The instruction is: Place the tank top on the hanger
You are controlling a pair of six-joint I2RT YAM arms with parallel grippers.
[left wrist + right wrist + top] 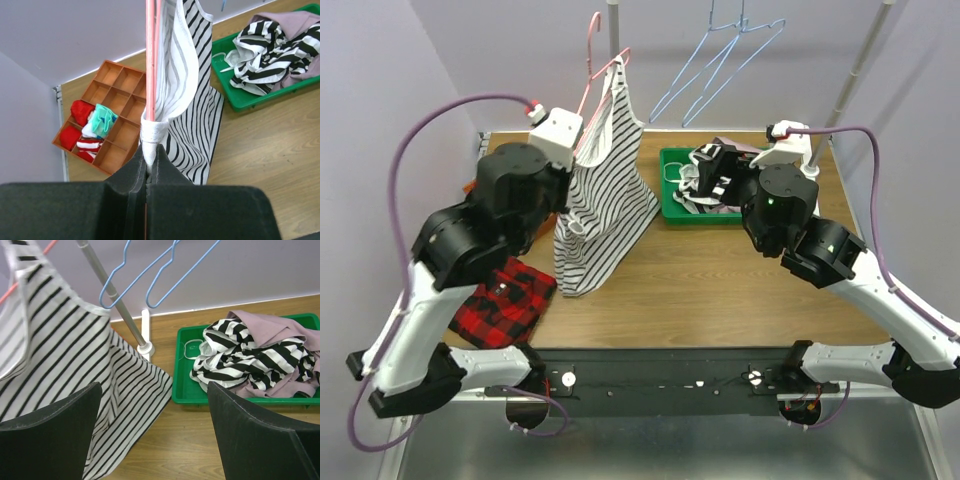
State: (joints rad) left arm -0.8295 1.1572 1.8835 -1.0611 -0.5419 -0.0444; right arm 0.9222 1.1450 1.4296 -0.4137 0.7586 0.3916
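The white tank top with thin dark stripes hangs from the pink-red wire hanger, and its hem rests on the table. My left gripper is shut on the hanger wire and on a bunched white strap at the hanger's lower corner. In the left wrist view the hanger runs straight into my gripper, with the tank top draped to its right. My right gripper is open and empty above the table, to the right of the tank top.
A green tray at the back right holds a bold black-and-white garment and a mauve-pink one. Light blue hangers hang on a rack pole. An orange compartment box stands at the back left. A red plaid cloth lies at the near left.
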